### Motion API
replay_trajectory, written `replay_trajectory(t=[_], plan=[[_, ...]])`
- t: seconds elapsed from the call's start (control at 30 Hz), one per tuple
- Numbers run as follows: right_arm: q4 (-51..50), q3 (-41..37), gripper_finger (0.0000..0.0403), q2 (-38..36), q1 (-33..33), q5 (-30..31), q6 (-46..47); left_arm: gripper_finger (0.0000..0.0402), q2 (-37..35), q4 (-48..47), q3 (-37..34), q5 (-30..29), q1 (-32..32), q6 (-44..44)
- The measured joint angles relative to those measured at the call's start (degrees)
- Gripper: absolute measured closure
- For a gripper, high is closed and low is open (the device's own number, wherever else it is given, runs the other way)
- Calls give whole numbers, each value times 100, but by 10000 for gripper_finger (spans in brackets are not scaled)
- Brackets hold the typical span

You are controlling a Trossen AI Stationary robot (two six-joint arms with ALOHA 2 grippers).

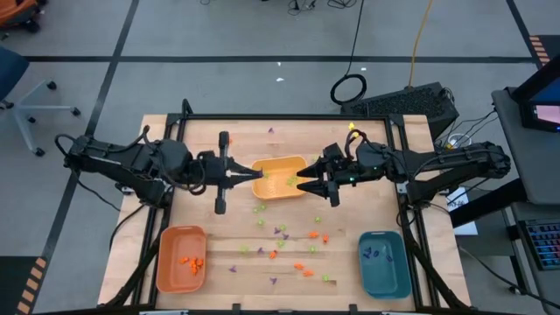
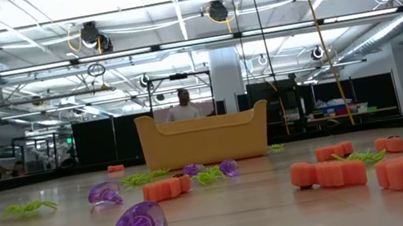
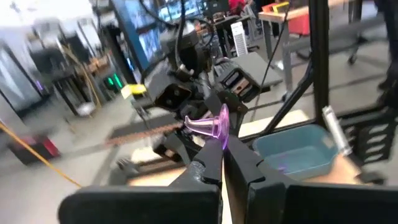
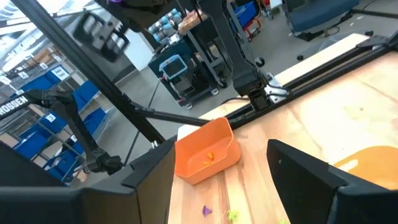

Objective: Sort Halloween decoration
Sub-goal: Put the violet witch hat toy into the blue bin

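High view: 3 trays on bench (image 1: pixel 175 131); left gripper (image 1: pixel 259 175) and right gripper (image 1: pixel 300 186) meet over yellow tray (image 1: pixel 278 165), loose decorations (image 1: pixel 289 249) scattered below. Left wrist view alone: left gripper pinches 1 purple piece (image 3: pixel 210 126). Right wrist view: right gripper spread, empty.

This was a robotics lab in a large industrial hall. An exposed ceiling (image 2: pixel 184 16) carried pipes, cable runs and hanging lamps. Beyond the far edge of the wooden table (image 1: pixel 332 254) stood dark partition walls (image 2: pixel 107 142), with a person (image 2: pixel 184 106) in front of them. Blue storage bins on racks (image 4: pixel 37 134), equipment carts (image 4: pixel 177 78), a rolling office chair (image 1: pixel 22 83) and cables (image 1: pixel 350 87) on the grey floor filled the surroundings.
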Motion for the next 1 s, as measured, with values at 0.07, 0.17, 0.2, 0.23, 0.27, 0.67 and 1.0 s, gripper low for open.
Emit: replay_trajectory(t=[0.07, 0.17, 0.2, 0.23, 0.27, 0.67, 1.0], plan=[[-106, -2, 163, 0, 0, -31, 1, 401, 0, -42, -2, 0, 0, -498], [-193, -2, 163, 0, 0, -160, 1, 401, -2, -73, -2, 0, -16, -1010], [-207, -2, 163, 0, 0, -165, 1, 401, -2, -99, -2, 0, -35, -1117], [-214, -2, 163, 0, 0, -173, 5, 401, -2, -122, -2, 1, -37, -1173], [-213, -2, 163, 0, 0, -191, 35, 401, -2, -126, -2, 2, -44, -1199], [-207, -7, 163, -66, 0, -610, 436, 401, 64, -129, -2, 6, -103, -1471], [-219, -7, 163, -88, 0, -645, 468, 401, 594, -99, -4, 448, -103, -1436]])
